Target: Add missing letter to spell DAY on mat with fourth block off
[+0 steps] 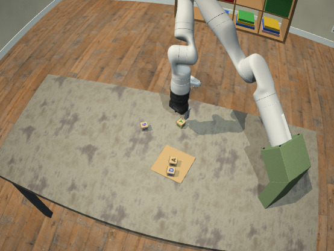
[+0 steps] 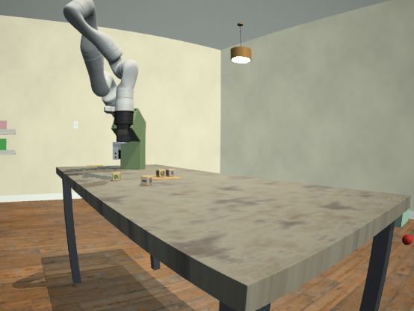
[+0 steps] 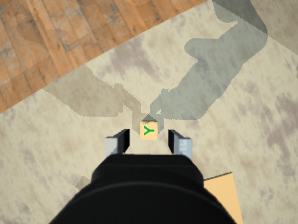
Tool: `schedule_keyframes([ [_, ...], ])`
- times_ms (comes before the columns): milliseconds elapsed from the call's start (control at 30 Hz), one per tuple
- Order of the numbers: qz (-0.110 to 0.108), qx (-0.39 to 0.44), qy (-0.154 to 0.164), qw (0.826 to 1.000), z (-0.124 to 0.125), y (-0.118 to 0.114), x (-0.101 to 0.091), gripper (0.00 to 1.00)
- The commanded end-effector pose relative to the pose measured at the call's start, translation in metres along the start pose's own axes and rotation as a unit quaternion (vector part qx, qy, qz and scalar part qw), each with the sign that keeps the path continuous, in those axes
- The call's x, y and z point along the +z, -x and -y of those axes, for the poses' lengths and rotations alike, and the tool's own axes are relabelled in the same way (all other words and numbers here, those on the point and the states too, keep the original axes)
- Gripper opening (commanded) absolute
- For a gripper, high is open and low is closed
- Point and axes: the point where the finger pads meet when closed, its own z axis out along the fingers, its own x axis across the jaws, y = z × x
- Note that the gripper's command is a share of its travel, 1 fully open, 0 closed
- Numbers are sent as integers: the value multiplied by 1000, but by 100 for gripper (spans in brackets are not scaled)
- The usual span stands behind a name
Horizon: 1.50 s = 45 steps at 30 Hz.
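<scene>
The tan mat (image 1: 168, 163) lies on the table with the A block (image 1: 173, 160) and the D block (image 1: 170, 171) on it, side by side. The Y block (image 1: 180, 123) with a green letter on top lies on the table off the mat; it also shows in the wrist view (image 3: 148, 130) and in the exterior view (image 2: 116, 176). My gripper (image 3: 148, 137) (image 2: 116, 151) is open and empty, hanging straight above the Y block, with its fingers well clear of it. A block with a blue 6 (image 1: 144, 125) lies off the mat to the left.
The green robot base (image 1: 284, 169) stands at the table's right side. A corner of the mat shows in the wrist view (image 3: 225, 196). The table's far edge runs close behind the Y block. A shelf with coloured items (image 1: 259, 16) stands beyond the table.
</scene>
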Motion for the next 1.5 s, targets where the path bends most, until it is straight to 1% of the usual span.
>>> schedule_keyframes([
  [0,-1,-1,-3,1000,2,-1,4,100],
  [367,-1,-1,-3,1000,2,0,21,100],
  [433,-1,-1,-3,1000,2,0,21,100],
  [867,-1,-1,-3,1000,2,0,37,100],
  [1467,-1,-1,-3,1000,2,0,43,100],
])
